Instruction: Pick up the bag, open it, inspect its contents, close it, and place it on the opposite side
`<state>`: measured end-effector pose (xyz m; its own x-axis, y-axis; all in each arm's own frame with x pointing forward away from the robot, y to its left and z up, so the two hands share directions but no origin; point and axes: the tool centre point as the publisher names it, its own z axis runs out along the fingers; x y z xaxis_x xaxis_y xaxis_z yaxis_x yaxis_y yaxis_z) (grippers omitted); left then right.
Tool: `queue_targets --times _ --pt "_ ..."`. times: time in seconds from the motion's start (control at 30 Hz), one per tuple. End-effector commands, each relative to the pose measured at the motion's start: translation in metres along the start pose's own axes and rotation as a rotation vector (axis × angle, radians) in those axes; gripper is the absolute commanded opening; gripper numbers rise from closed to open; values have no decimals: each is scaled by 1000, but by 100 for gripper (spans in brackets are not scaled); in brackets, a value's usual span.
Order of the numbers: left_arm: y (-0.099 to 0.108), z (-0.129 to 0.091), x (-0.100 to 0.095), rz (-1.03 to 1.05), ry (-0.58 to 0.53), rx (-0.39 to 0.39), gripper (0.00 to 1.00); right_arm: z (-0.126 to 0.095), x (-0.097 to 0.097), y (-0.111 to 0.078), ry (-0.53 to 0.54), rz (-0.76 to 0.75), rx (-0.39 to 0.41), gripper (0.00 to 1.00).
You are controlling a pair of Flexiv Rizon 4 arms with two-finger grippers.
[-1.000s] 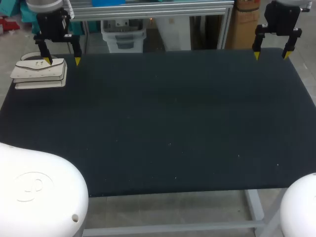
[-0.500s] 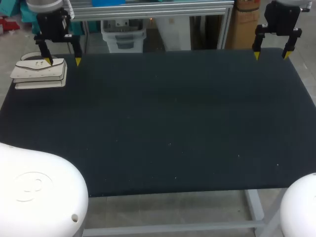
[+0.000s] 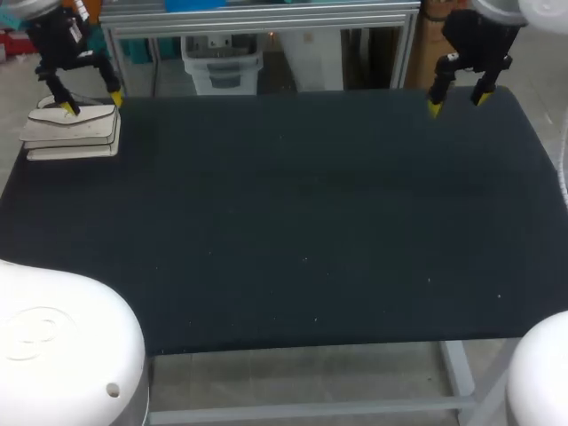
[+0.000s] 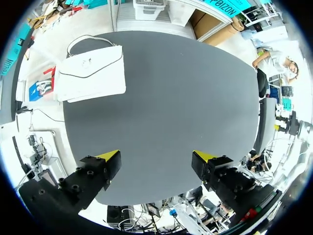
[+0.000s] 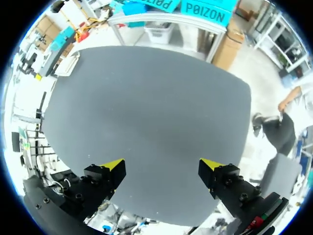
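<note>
"Hovering or gripping, that left gripper [image 3: 90,104]?" the first observer asks.

"Hovering," says the second. "Its two yellow-tipped fingers stand wide apart, and in its own wrist view [image 4: 156,156] only the dark grey table top [image 3: 302,222] shows between them. They hold nothing."

"And the flat white handbag with the fold-over flap and thin strap loop [image 3: 71,133]?"

"It lies flat on the table, flap side up. From the left wrist it sits ahead of the gripper and off to the side of one finger [image 4: 90,73], apart from both tips. From the head camera, one yellow tip overlaps the bag's far edge, but the wrist view shows the gripper raised above it, not touching."

"What about the right gripper [image 3: 457,103]?"

"It is spread open as well, hanging over the table's far edge, at the opposite end from the bag. Its wrist view [image 5: 162,164] shows bare table top between the fingers."

"Can the bag be seen from there?"

"Just barely. It is a small pale shape far ahead of that gripper, at the table's distant corner [image 5: 66,63], well apart from it. Whether its clasp is fastened cannot be told."
</note>
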<state>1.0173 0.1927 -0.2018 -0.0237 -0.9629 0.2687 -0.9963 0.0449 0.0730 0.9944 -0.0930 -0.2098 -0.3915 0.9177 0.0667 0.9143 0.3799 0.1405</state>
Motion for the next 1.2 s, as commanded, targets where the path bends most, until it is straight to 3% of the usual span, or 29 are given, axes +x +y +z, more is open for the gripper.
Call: queue_targets --times 0.03,0.3,0.37,0.9,1.07,1.2 --pt "-12 -2 -20 1 179 -50 100 13 15 -13 44 -247 -246 100" --pt "-18 -1 -39 -32 243 3 100 25 35 -16 44 -412 -324 100" --pt "-19 0 -42 -41 257 28 100 28 38 -17 98 -459 -312 100" --pt "-20 0 -43 -44 262 42 100 28 38 -17 98 -459 -312 100" --pt "-36 1 -58 -47 284 41 100 42 68 -5 110 -691 -348 100" --pt "-48 -3 -76 -69 268 41 100 51 76 -7 139 -774 -369 100"
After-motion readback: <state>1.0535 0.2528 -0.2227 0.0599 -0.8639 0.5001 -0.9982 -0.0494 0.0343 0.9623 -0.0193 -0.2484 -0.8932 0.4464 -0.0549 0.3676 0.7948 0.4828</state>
